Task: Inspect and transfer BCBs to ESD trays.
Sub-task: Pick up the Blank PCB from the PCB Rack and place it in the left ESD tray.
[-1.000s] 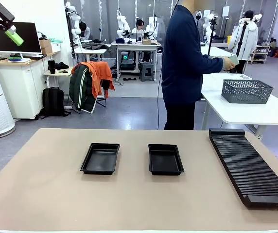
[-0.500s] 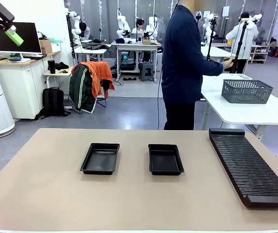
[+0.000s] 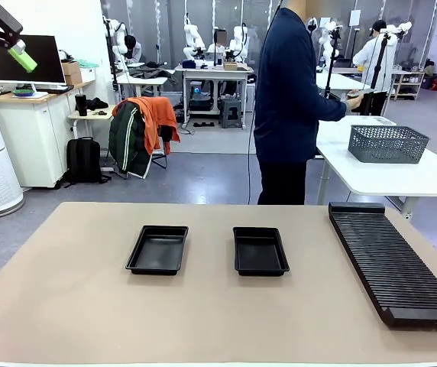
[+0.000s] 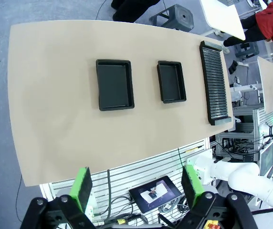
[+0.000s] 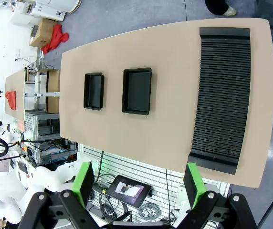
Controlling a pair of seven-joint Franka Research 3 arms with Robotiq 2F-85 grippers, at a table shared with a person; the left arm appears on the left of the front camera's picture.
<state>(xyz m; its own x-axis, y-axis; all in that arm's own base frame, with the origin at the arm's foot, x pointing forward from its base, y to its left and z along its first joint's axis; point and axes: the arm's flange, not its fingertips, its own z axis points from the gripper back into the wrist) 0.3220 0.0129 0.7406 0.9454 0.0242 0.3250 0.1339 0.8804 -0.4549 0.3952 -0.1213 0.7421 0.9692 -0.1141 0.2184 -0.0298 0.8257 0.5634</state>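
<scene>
A: Two trays on the table (image 3: 66,306), left tray (image 3: 157,249) and right tray (image 3: 260,251), side by side, a bit nearer the far edge. Ribbed rack (image 3: 393,261) runs along the right edge.
B: Grippers?
A: Left gripper (image 4: 137,186) and right gripper (image 5: 139,183) both spread wide, holding nothing, high over the table.

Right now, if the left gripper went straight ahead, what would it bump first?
Probably the bare table, just short of the two ESD trays. The left gripper hangs open high above, so the exact spot is unsure.
</scene>
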